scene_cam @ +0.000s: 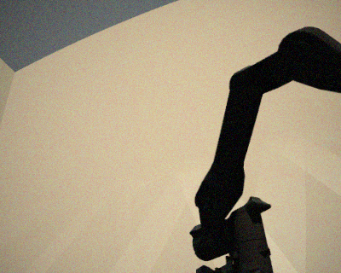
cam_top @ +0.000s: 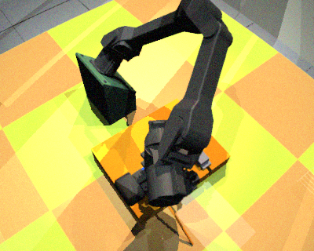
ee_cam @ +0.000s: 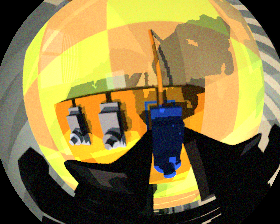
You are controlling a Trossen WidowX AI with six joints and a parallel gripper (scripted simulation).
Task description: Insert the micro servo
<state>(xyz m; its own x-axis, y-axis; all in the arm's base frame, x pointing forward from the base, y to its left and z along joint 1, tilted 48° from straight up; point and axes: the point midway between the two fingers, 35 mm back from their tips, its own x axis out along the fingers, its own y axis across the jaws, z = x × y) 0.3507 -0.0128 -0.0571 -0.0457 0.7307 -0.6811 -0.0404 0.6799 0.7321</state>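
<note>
My gripper (ee_cam: 166,132) is shut on the blue micro servo (ee_cam: 167,131), seen in the wrist view. The servo's round output end faces the wrist camera, and its orange cable (ee_cam: 155,55) (cam_top: 182,225) runs out past the deck's edge. The orange deck (ee_cam: 136,120) (cam_top: 121,157) lies below. The blue outline of the marked pocket (ee_cam: 147,109) shows only in part, behind the servo's far end; the servo and fingers hide the rest. The gap between servo and deck cannot be judged. In the top view the arm hides servo and fingertips; in the exterior view they are out of view.
Two grey servos (ee_cam: 77,121) (ee_cam: 111,122) sit on the deck to the left in the wrist view. One grey servo (cam_top: 203,161) shows beside the arm in the top view. A dark green block (cam_top: 107,94) stands behind the deck, at the arm's base.
</note>
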